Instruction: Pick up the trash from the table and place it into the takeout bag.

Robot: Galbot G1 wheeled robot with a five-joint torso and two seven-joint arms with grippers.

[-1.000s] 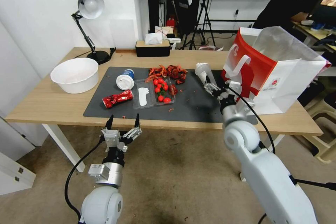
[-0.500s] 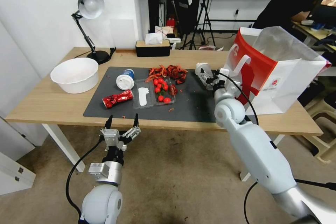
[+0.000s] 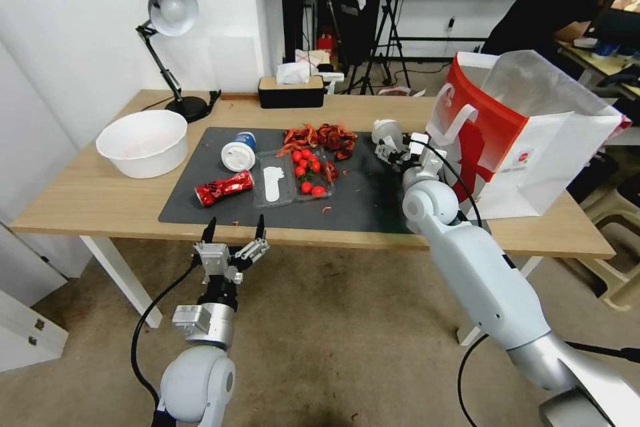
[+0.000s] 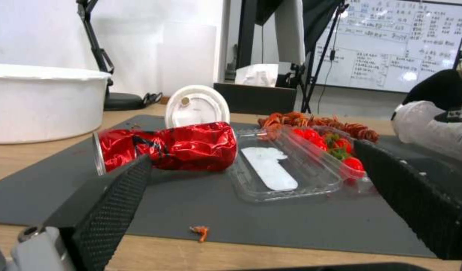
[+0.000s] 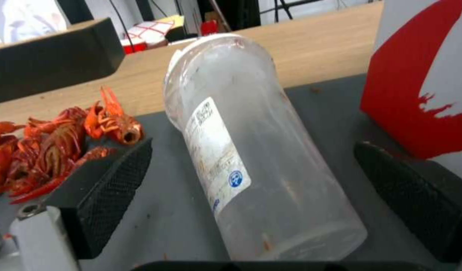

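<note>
On the table (image 3: 87,203), the mat (image 3: 373,203) sits dead centre. Bowl (image 3: 142,142) at ten o'clock, lidded cup (image 3: 239,151) and can (image 3: 223,187) left on the mat. At two o'clock my right gripper (image 3: 393,150) straddles the plastic cup (image 3: 387,131); takeout bag (image 3: 527,140) just right of it.

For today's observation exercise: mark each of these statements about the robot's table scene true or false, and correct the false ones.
1. The clear plastic cup lies on its side on the dark grey mat. True.
2. The right gripper is shut on the cup. False: its fingers stand open on either side of it.
3. The crushed red can is inside the takeout bag. False: it lies on the mat.
4. The left gripper is open, at the table's near edge. True.
5. The round bowl stands on the mat. False: it stands on bare wood beside it.
</note>
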